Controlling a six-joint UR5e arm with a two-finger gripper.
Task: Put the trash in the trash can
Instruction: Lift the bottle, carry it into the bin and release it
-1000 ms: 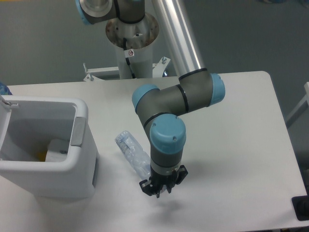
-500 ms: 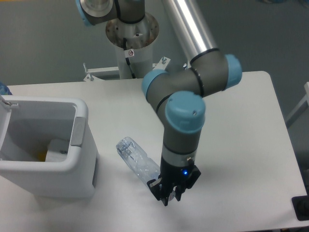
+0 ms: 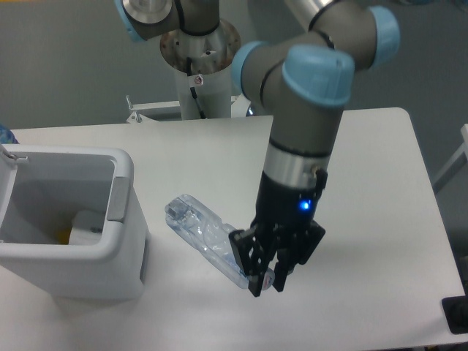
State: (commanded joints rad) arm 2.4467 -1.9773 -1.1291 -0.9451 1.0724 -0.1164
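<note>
Claw (image 3: 265,276) is clamped on one end of the crushed clear bottle (image 3: 201,232), fingers closed around its lower right end. Bottle w/ bluish tint sticks out up-left from the claw, tilted, its free end pointing toward the trash can (image 3: 121,219); looks lifted off the tabletop (image 3: 380,183), but can't tell for sure if the free end touches the surface. Blue LED lit on the wrist just above the claw. Arm (image 3: 307,117) comes down from top of frame, grey segments w/ light blue joint caps, wrist clearly tilted over the front-centre of the tabletop.

Trash can sits at the left edge, white boxy bin, thick rim, grey tab on its right side wall, open top. Inside at the bottom: a whitish crumpled piece (image 3: 88,219) w/ a bit of yellow beside it, too small to tell more. Bottle's free end is near the bin's right wall but apart from it, outside the bin.

Robot base column (image 3: 199,80) stands behind the tabletop at the back edge. Tabletop is white, rounded corners. Small dark obj at the bottom right corner, cut off by frame
</note>
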